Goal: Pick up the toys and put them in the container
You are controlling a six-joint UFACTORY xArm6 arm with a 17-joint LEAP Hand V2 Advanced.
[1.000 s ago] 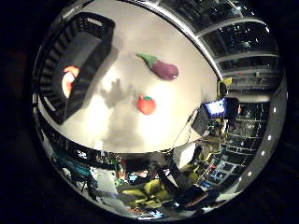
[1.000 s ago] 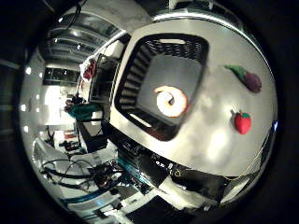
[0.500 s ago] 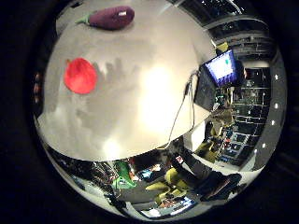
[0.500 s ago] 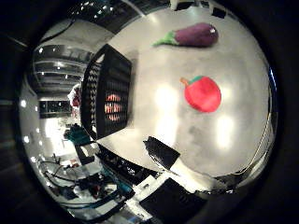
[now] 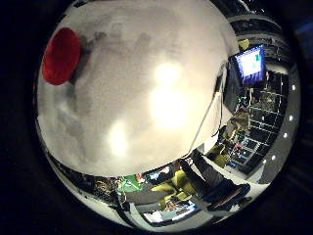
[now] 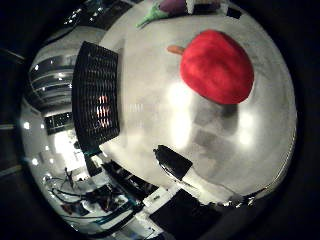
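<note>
While the red toy (image 6: 216,66) and purple toy (image 6: 172,7) lie on the tabletop (image 5: 146,98), outside the container (image 6: 96,97), we cannot tell the fingers' state.

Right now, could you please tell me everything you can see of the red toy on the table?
The red toy is a rounded, soft-looking plush, bright red, with a short orange stem at one end. It lies on its side on the pale table, close under the palm. Nothing touches it but the table. The purple eggplant toy lies apart beyond it, and the black slatted container stands off to one side.
</note>
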